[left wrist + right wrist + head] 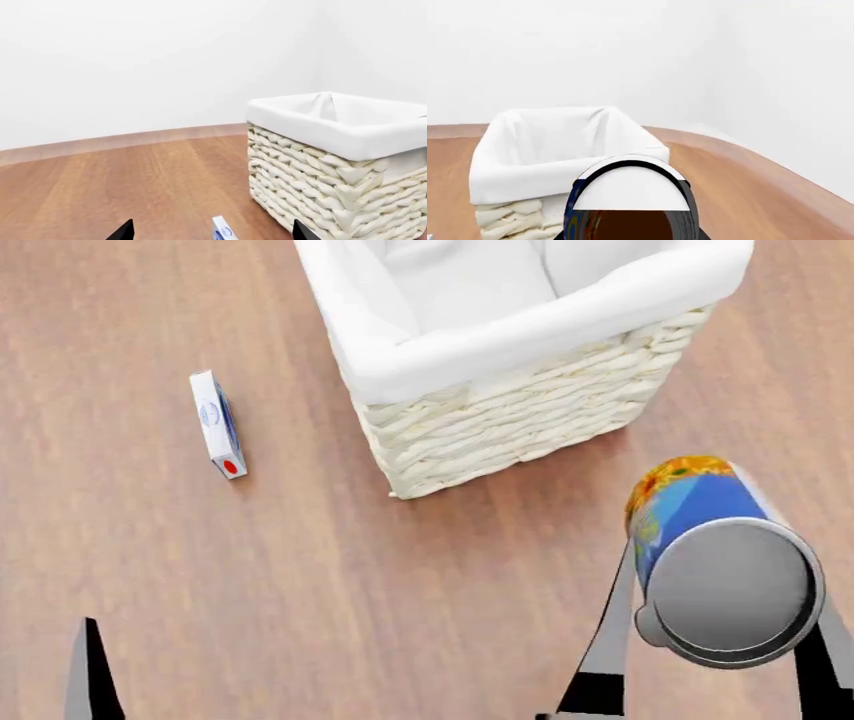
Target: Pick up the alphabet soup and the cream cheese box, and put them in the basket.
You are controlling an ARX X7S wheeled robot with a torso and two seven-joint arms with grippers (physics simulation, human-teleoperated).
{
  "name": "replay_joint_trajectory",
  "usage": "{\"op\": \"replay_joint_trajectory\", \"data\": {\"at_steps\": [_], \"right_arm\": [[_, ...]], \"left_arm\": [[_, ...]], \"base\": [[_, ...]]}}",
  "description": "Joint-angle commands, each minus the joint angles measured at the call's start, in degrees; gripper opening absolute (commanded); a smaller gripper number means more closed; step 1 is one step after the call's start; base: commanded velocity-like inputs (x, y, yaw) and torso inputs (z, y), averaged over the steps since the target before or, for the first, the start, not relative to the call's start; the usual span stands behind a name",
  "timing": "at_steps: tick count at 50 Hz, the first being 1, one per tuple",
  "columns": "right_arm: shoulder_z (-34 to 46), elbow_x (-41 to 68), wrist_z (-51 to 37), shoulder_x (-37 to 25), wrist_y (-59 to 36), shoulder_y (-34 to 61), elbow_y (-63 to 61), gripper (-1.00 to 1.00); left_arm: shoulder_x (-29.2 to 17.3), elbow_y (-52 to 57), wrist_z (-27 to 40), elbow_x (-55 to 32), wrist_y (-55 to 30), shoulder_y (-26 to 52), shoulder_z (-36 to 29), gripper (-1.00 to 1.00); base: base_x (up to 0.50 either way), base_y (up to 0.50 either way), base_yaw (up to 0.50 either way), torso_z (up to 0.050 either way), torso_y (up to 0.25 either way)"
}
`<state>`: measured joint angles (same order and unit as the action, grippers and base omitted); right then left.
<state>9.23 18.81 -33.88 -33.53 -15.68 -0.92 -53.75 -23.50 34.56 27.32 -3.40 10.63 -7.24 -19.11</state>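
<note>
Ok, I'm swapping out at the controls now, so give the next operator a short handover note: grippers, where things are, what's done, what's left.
Right gripper: shut on the alphabet soup, held lifted off the floor, near the basket but not over it.
Left gripper: open, empty, with the cream cheese box just ahead between its fingertips.
Cream cheese box: on the floor, on the basket's left side in the head view, apart from it.
Basket: nothing visible inside.
Done: soup picked up.
Left: drop soup in the basket, then grasp and deliver the box.
</note>
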Motion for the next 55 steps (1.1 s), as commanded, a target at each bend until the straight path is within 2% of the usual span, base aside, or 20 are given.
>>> {"op": "replay_joint_trajectory", "data": {"at_steps": [1,6,7,14,17,21,27,29,30,33,37,38,41,43,48,55], "right_arm": [[-1.2,2.9,1.7,-1.4,-6.7,17.5,-4.9,-1.0],[0.9,5.4,3.5,-0.2,-10.5,30.6,-1.3,-1.0],[1.0,5.4,3.4,-0.2,-10.6,30.8,-1.3,-1.0],[3.0,5.6,8.5,3.1,-6.0,39.9,8.6,-1.0],[2.6,8.7,11.3,5.1,-5.4,46.0,14.3,-1.0],[5.2,6.7,14.5,6.6,-5.2,54.6,21.8,-1.0],[8.5,9.0,20.2,9.3,-9.2,66.3,33.4,-1.0],[8.9,8.4,19.6,10.1,-10.6,68.7,36.0,-1.0],[7.5,12.0,21.0,11.4,-12.5,71.1,39.0,-1.0],[8.0,13.3,22.2,12.3,-15.3,74.8,43.1,-1.0],[13.0,10.2,23.3,12.3,-20.2,80.9,49.5,-1.0],[11.1,13.9,24.2,13.3,-23.1,82.1,51.1,-1.0],[14.4,12.2,25.2,13.1,-25.6,84.2,54.1,-1.0],[12.8,14.8,25.3,13.8,-28.1,84.9,55.7,-1.0],[13.2,16.2,27.0,14.2,-31.6,87.9,59.8,-1.0],[14.1,16.0,27.0,13.0,-33.1,87.8,59.0,-1.0]], "left_arm": [[0.1,-0.1,-0.5,-0.2,-0.3,0.9,-0.9,1.0],[0.1,-0.1,-0.7,-0.3,-0.6,1.4,-1.3,1.0],[0.1,-0.1,-0.7,-0.3,-0.6,1.4,-1.3,1.0],[-0.1,-0.6,-0.9,-0.4,0.0,1.6,-1.4,1.0],[-0.1,0.2,-0.9,-0.8,-0.6,1.8,-1.4,1.0],[-0.2,-0.2,-1.1,-0.6,-0.1,1.7,-1.7,1.0],[-0.3,0.0,-0.9,-0.7,0.2,1.5,-1.8,1.0],[-0.3,0.0,-0.9,-0.9,0.4,1.5,-1.7,1.0],[-0.3,0.1,-0.8,-1.2,0.4,1.5,-1.7,1.0],[-0.4,0.3,-0.9,-0.9,0.7,1.2,-2.0,1.0],[-0.5,-0.3,-0.9,-1.4,1.5,1.1,-1.8,1.0],[-0.5,-0.3,-0.9,-1.6,1.5,1.1,-1.8,1.0],[-0.5,-0.4,-1.0,-1.6,1.7,1.1,-1.9,1.0],[-0.5,-0.7,-1.0,-2.0,2.1,1.2,-1.9,1.0],[-0.6,-0.3,-1.1,-1.8,2.0,1.3,-2.2,1.0],[-0.6,-0.4,-1.0,-1.6,2.1,1.1,-2.4,1.0]], "base": [[0.0,0.0,0.0,0.0,0.0],[0.0,0.0,0.0,0.0,0.0],[0.0,0.0,0.0,0.0,0.0],[0.0,0.0,0.0,0.0,0.0],[0.0,0.0,0.0,0.0,0.0],[0.0,0.0,0.0,0.0,0.0],[0.0,0.0,0.0,0.0,0.0],[0.0,0.0,0.0,0.0,0.0],[0.0,0.0,0.0,0.0,0.0],[0.0,0.0,0.0,0.0,0.0],[0.0,0.0,0.0,0.0,0.0],[0.0,0.0,0.0,0.0,0.0],[0.0,0.0,0.0,0.0,0.0],[0.0,0.0,0.0,0.0,0.0],[0.0,0.0,0.0,0.0,0.0],[0.0,0.0,0.0,0.0,0.002]]}}
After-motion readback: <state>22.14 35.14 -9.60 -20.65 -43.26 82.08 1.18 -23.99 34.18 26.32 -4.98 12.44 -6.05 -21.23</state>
